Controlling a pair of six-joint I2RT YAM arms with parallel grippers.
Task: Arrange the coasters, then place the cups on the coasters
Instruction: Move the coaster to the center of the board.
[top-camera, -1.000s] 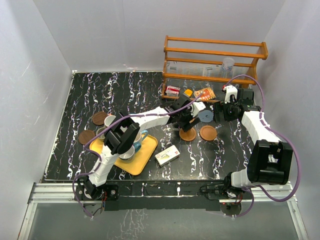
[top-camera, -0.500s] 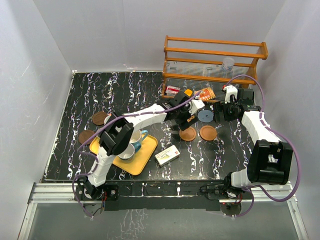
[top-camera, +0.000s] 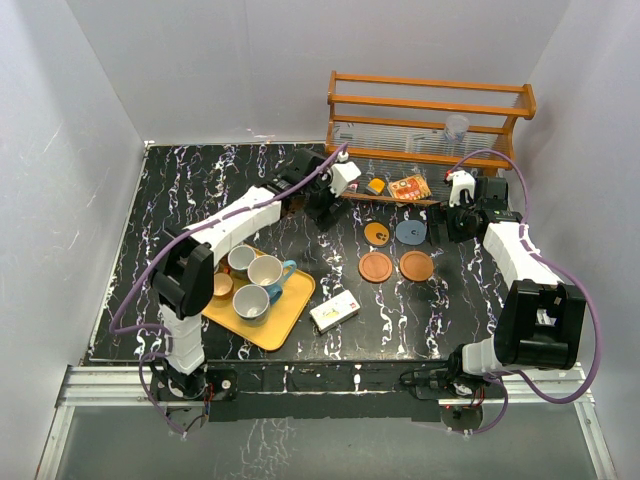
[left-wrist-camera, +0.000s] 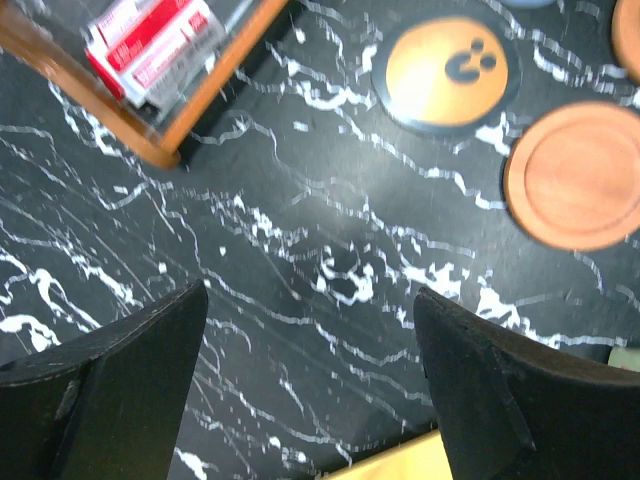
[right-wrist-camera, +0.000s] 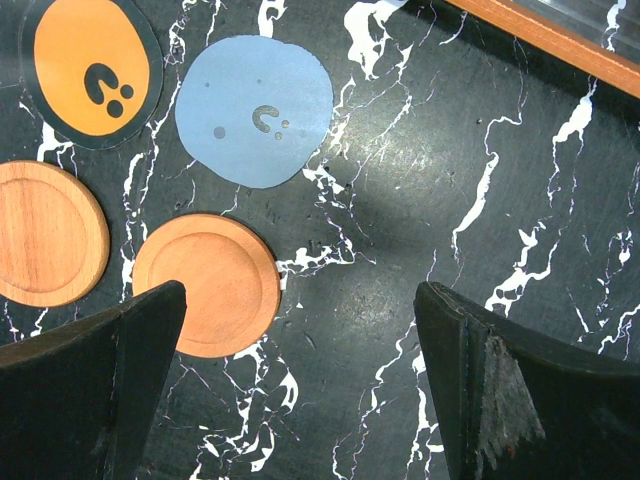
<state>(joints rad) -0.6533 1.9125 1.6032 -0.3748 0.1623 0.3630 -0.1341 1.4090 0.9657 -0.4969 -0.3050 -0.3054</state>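
Black white-veined table (top-camera: 200, 190) fills my overhead view, white walls (top-camera: 230, 70) around it. Yellow tray (top-camera: 283, 325) near left, set at angle. Small white box (top-camera: 335, 311) just beside tray's right corner; I can't tell if touching. Wooden rack (top-camera: 430, 105) along far edge, clear plastic cup (top-camera: 456, 128) upright in it. Low wooden tray (top-camera: 380, 198) in front of rack, orange packet (top-camera: 410, 188) lying in it. On left wrist feed I make out red-and-white packets (left-wrist-camera: 150, 40) inside its corner.

You have four coasters (top-camera: 376, 267) two-by-two, right of centre on the tabletop (top-camera: 200, 190). Cups (top-camera: 265, 270) on tray (top-camera: 285, 318) to their left. Box (top-camera: 335, 311) between. Rack (top-camera: 430, 105) behind.
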